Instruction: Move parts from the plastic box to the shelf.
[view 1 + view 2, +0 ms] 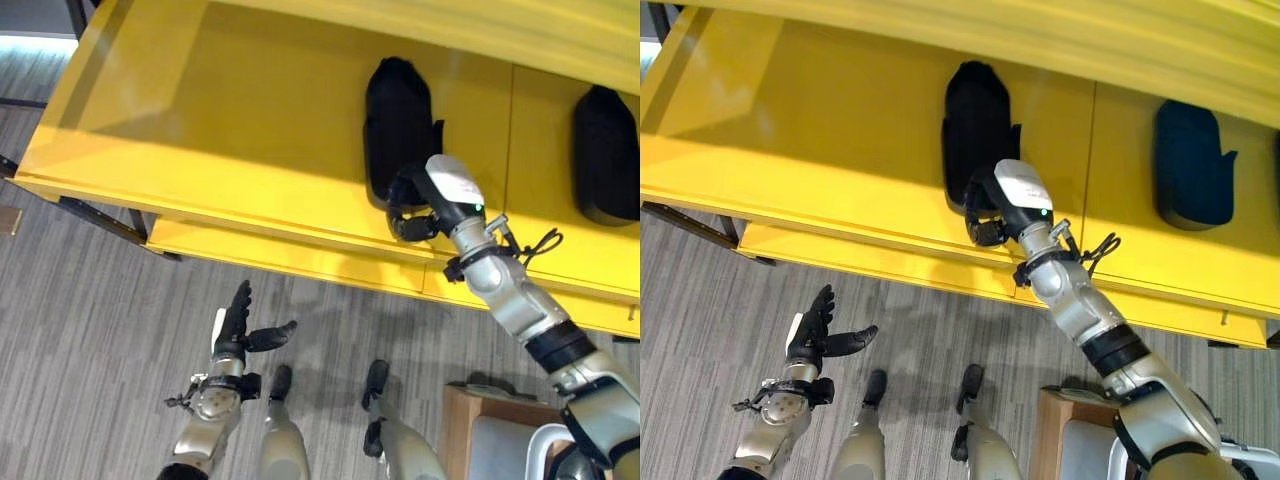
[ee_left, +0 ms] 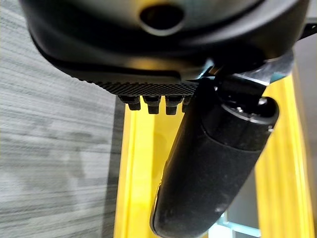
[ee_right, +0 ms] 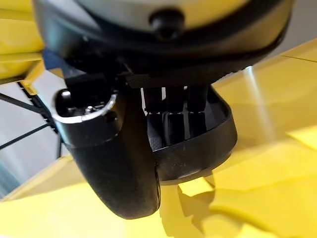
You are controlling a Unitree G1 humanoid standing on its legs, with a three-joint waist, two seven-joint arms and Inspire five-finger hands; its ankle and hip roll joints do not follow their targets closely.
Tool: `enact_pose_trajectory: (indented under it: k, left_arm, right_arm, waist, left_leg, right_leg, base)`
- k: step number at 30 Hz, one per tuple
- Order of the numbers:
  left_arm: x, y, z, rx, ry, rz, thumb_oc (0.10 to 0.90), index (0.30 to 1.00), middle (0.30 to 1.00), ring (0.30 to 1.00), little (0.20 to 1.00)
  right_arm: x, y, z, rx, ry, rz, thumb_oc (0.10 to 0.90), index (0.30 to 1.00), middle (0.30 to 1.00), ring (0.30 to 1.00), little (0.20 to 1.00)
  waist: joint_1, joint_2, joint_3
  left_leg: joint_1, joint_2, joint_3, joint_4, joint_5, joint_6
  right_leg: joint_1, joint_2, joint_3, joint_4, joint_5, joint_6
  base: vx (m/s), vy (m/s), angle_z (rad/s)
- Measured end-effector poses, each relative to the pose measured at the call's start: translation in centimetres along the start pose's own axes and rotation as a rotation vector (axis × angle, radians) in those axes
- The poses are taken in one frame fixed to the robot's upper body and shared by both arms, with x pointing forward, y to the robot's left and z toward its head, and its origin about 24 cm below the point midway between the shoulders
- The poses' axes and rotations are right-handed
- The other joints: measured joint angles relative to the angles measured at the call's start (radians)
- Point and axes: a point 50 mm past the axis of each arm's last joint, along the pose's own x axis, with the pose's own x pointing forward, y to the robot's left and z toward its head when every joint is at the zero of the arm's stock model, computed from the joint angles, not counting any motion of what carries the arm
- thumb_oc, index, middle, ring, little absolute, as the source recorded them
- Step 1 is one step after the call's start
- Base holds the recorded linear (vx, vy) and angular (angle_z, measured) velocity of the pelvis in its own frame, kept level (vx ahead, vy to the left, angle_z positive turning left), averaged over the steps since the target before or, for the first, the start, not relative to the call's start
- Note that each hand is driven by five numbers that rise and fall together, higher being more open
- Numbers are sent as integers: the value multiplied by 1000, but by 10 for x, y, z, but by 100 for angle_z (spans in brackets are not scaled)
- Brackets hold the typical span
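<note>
Yellow shelf [image 1: 250, 130] already carries one black part [image 1: 605, 155] at two o'clock; my right hand [image 1: 415, 215] grips another [image 1: 397, 120] there, left hand [image 1: 238, 325] open.

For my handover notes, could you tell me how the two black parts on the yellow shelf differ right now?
The nearer black part has the right hand curled round its lower end; the farther black part lies untouched, apart from any hand. The nearer one lies left of the shelf seam, the farther one right of it. Both are dark, rounded and elongated.
</note>
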Motion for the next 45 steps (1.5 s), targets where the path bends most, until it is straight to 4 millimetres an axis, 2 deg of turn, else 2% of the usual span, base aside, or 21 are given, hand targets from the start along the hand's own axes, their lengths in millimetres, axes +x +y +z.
enact_pose_trajectory:
  k: [5,8,21,29,35,45]
  left_arm:
    - [8,3,15,-16,-57,0,900,1000,1000,1000,1000]
    - [9,4,16,-17,-59,4,900,1000,1000,1000,1000]
    - [10,3,17,-32,-61,0,900,1000,1000,1000,1000]
    - [9,4,16,-53,-52,4,900,1000,1000,1000,1000]
    - [10,4,17,-52,-57,3,900,1000,1000,1000,1000]
    - [9,4,16,-51,-51,4,900,1000,1000,1000,1000]
  right_arm:
    - [18,-26,-9,-52,45,-60,400,300,300,300,300]
    - [20,-29,-11,-43,71,-71,400,300,300,300,300]
    - [29,-33,-20,-62,119,-62,400,300,300,300,300]
    - [29,-30,-19,-71,115,-47,400,300,300,300,300]
    - [28,-26,-18,-79,107,-32,400,300,300,300,300]
    - [29,-26,-13,-74,85,-27,400,300,300,300,300]
  waist:
    - [6,-1,36]
    - [6,-1,36]
    - [-7,-2,36]
    - [-11,-4,38]
    - [-14,-21,47]
    - [-28,-21,47]
  left_leg:
    - [0,-16,0,0,1,2]
    - [0,-19,0,0,0,4]
    - [3,-20,3,2,4,8]
    - [7,-20,5,5,4,8]
    - [6,-20,7,16,4,9]
    - [3,-20,11,16,3,9]
  right_leg:
    - [1,-16,2,0,3,4]
    - [1,-18,2,0,1,6]
    - [2,-19,6,0,7,9]
    - [2,-19,8,10,7,9]
    - [-1,-19,13,21,7,9]
    - [-6,-19,16,21,7,9]
  base:
    - [-27,22,2]
    - [-23,9,0]
    - [-8,0,0]
    - [-4,0,0]
    - [0,0,0]
    - [0,0,0]
